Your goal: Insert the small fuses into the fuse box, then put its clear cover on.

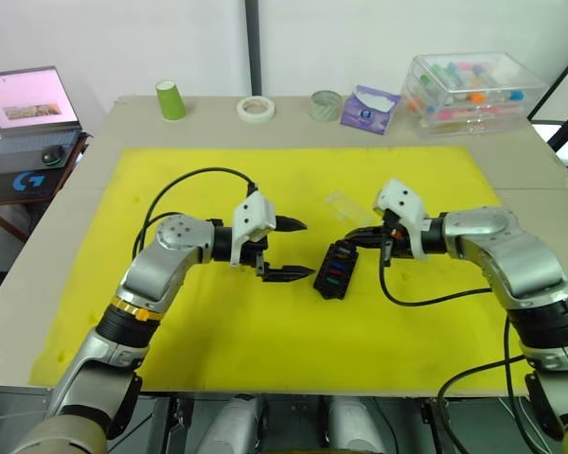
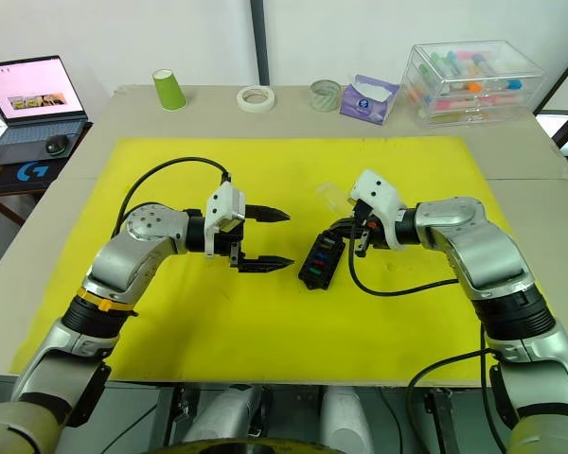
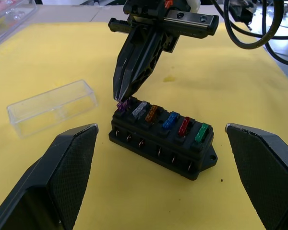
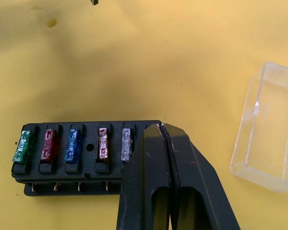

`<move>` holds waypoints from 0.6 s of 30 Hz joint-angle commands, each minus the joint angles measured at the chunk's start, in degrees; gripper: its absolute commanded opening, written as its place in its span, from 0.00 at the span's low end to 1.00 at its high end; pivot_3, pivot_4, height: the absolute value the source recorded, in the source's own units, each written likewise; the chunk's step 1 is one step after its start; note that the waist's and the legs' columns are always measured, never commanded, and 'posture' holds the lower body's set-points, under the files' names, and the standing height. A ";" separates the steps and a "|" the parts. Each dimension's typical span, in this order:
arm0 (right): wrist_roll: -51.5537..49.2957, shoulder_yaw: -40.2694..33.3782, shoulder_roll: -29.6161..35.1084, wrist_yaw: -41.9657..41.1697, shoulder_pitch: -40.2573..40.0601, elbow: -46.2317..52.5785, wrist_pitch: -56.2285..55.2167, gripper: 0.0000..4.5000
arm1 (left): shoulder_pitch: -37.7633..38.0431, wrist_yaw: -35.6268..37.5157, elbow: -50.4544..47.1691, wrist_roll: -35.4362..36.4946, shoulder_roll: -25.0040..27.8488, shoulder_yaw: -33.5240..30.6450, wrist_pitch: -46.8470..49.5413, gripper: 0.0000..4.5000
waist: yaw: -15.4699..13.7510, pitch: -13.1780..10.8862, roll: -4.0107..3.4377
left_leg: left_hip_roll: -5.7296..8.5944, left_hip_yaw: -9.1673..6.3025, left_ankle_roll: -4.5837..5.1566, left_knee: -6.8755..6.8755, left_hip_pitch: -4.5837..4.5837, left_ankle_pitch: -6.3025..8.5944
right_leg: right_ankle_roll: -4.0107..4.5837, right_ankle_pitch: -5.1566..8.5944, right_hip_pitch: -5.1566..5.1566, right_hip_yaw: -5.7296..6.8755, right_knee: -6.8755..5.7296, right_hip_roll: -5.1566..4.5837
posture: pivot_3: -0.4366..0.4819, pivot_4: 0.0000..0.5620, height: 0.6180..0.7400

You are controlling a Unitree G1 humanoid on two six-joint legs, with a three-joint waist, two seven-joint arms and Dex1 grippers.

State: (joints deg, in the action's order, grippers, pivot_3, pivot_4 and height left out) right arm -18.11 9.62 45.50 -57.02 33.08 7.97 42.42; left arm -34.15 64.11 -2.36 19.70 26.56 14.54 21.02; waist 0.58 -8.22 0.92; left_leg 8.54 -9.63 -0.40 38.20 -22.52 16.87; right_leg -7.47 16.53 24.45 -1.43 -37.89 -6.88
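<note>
The fuse box (image 1: 337,270) lies on the yellow mat (image 1: 265,331) of the counter (image 1: 511,156), between both arms. The left end effector (image 1: 293,250) is released beside it. The right end effector (image 3: 121,98) is clenched on the purple fuse (image 3: 121,106) at the end slot. The clear cover (image 3: 52,106) lies just beyond.

Both head cameras look down over the bench (image 1: 511,180); each wrist camera sits close, facing the fuse box (image 3: 161,139) from opposite sides.
</note>
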 commanded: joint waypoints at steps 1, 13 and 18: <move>0.66 0.05 -0.07 -0.04 -0.41 -0.24 -0.51 0.01 | -0.68 0.13 -1.68 0.25 0.30 -0.80 0.06 1.00 | -0.01 0.00 0.00 | 0.00 0.00 0.00 0.00 0.00 0.00 | 0.00 0.00 0.00 0.00 0.00 0.00 | 0.48 0.27 1.00; 0.28 -0.90 0.42 0.67 -2.95 -0.27 0.07 0.01 | -0.67 0.10 -1.79 0.29 0.38 -0.86 0.11 1.00 | -0.09 0.01 0.01 | 0.00 0.00 0.00 0.01 0.00 0.00 | 0.00 0.00 -0.02 0.00 0.00 0.00 | 0.48 0.27 1.00; -0.63 -1.65 -1.08 1.84 -3.69 -1.06 1.29 0.01 | -0.85 0.15 -1.65 0.27 0.35 -0.83 0.04 1.00 | -0.07 0.01 0.01 | 0.00 0.00 0.00 0.02 0.01 0.00 | 0.00 0.00 -0.02 0.00 0.00 0.00 | 0.48 0.27 1.00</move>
State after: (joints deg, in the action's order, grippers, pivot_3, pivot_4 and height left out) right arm -18.86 7.81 44.70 -55.58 30.50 7.64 42.35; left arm -34.15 64.11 -2.38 19.71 26.66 14.54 21.04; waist 0.51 -8.20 0.93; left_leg 8.54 -9.64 -0.40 38.22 -22.51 16.87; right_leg -7.47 16.53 24.42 -1.42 -37.90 -6.88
